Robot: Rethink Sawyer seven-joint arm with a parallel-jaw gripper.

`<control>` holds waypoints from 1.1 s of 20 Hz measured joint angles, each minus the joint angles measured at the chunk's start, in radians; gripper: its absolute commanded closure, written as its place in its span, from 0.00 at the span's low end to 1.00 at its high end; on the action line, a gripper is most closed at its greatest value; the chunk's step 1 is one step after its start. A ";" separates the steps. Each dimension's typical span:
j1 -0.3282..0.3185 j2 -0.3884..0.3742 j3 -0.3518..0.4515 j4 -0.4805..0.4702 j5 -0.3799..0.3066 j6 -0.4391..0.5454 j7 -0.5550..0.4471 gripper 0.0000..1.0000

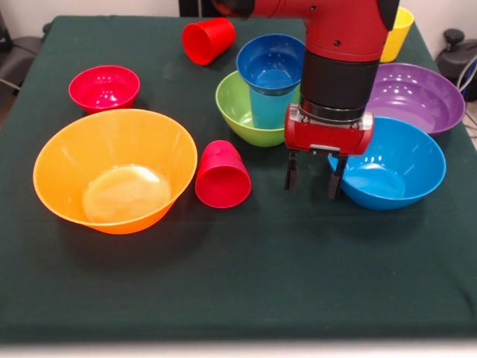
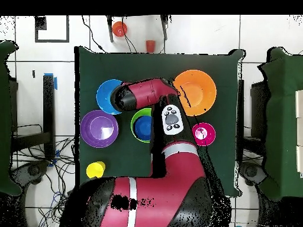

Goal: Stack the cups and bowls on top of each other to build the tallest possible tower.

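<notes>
My gripper (image 1: 312,188) hangs open and empty just above the table, its right finger close to the left rim of the medium blue bowl (image 1: 395,168). Behind it stands a short tower: a green bowl (image 1: 232,104) holds a light blue cup (image 1: 267,108), which carries a small dark blue bowl (image 1: 268,63). One red cup (image 1: 222,176) lies on its side left of the gripper, beside the huge orange bowl (image 1: 112,171). In the overhead view the arm (image 2: 148,93) hides the gripper; the green bowl (image 2: 134,125) and orange bowl (image 2: 194,91) show.
A small red bowl (image 1: 104,87) sits at the far left. Another red cup (image 1: 209,39) lies on its side at the back. The purple bowl (image 1: 421,95) and a yellow cup (image 1: 399,30) are at the back right. Dark green cloth (image 1: 238,291) covers the table.
</notes>
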 measured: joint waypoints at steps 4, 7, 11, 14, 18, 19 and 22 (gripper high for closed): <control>0.000 0.000 0.000 0.000 0.000 0.000 0.000 0.00; 0.002 -0.001 0.000 0.000 0.000 0.000 0.000 0.00; 0.012 -0.007 -0.001 0.002 0.000 0.000 0.000 0.00; 0.025 -0.021 -0.001 0.006 0.000 0.000 0.000 0.00; 0.048 -0.042 -0.004 0.011 0.000 0.000 0.000 0.00; 0.051 -0.045 -0.005 0.011 0.000 0.000 0.000 0.00; 0.072 -0.061 -0.007 0.013 0.000 0.000 0.000 0.00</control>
